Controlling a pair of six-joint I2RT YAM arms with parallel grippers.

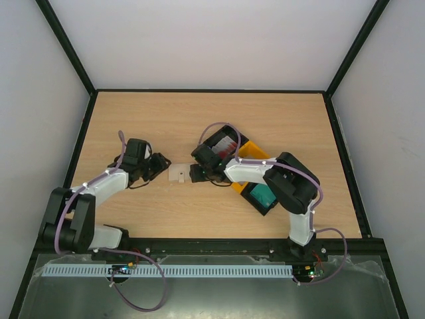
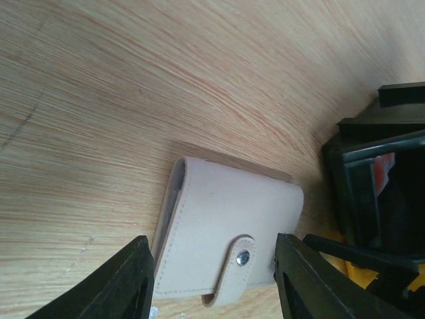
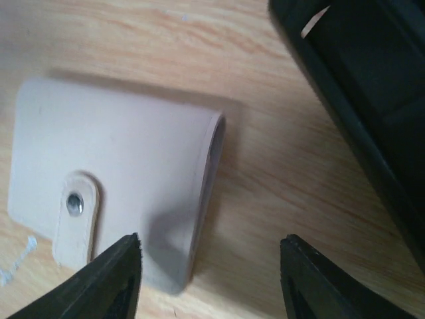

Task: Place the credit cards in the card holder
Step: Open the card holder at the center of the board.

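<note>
Tan card holder [image 1: 178, 173] is laid flat on table [image 1: 199, 113], strap snapped down, between the two grippers. Left gripper [image 2: 216, 276] is held part open, nothing gripped. Right gripper [image 3: 211, 266] is likewise part open and empty. Red-and-white card [image 1: 224, 144] and teal card [image 1: 262, 195] are seen in tray [image 1: 253, 149].

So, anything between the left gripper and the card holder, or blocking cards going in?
Nothing visible between the left gripper and the card holder. But the holder is folded shut, snap strap across its face, so nothing can go in.
</note>
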